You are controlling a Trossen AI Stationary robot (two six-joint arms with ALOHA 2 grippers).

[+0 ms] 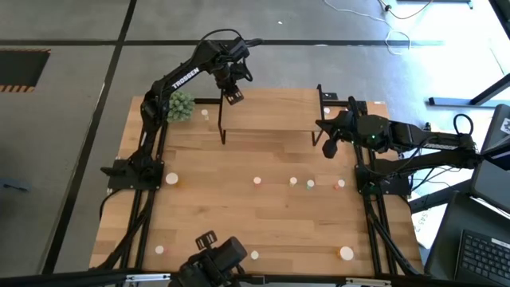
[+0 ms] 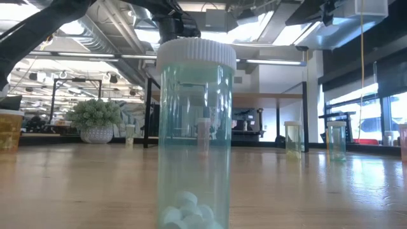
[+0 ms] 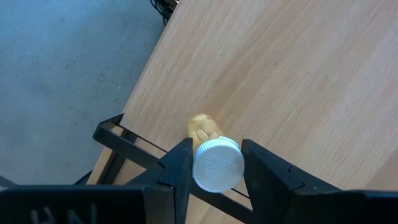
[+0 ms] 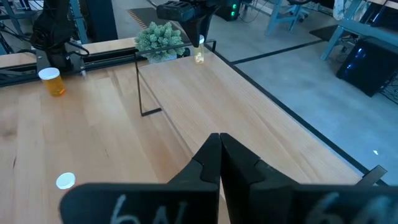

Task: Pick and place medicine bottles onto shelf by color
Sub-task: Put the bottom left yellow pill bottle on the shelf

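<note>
**A:** Where is the bottle you are working on?

**B:** The yellow bottle is in your left gripper. The two fingers squeeze it by its white cap. It hangs over the far left corner of the shelf. I cannot tell if its bottom touches the wood yet.

**A:** How do you do this step well?

**B:** Go down slowly and keep the bottle standing straight. It sits close to the shelf's edge, so bring it in a little over the board first. Then it is less likely to tip off. Open the fingers only when the bottle rests on the wood. Leave space beside it for bottles of the same color.

**A:** How is the left arm standing?

**B:** It reaches from the left side of the table up and over to the far side. The gripper points down at the shelf. The green plant ball is just beside the arm, so watch it when you pull back.

**A:** And the other arm?

**B:** Your right gripper waits near the right end of the shelf. Its fingers are pressed together with nothing between them.

**A:** What is left?

**B:** Many small bottles still stand on the table, like the green bottle near the front.
</note>
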